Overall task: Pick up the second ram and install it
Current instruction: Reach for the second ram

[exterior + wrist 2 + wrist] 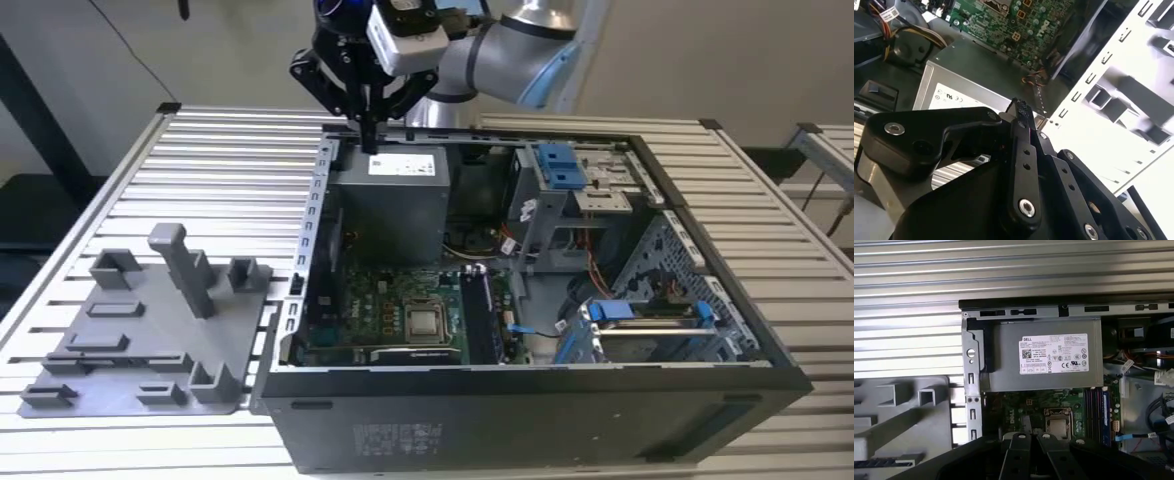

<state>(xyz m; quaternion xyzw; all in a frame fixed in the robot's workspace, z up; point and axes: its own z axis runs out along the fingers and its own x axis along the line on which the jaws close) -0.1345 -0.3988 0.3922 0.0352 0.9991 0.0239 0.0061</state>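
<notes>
My gripper (368, 143) hangs over the back of the open computer case (747, 340), just above the grey power supply (390, 195). Its black fingers (1024, 150) are pressed together, and nothing shows between them in the second wrist view. In the first wrist view the gripper (1031, 437) sits over the motherboard (1019, 407) near the processor socket (1058, 425). The memory slots (1096, 410) run beside that socket. A thin dark strip (889, 461) lies in the grey fixture (899, 410); I cannot tell whether it is the second ram.
The grey plastic fixture (140, 350) with its upright post (183, 265) lies on the ribbed metal table (227, 150), on the exterior view's left of the case. Blue drive brackets (561, 165) and loose cables (521, 245) fill the case's other side.
</notes>
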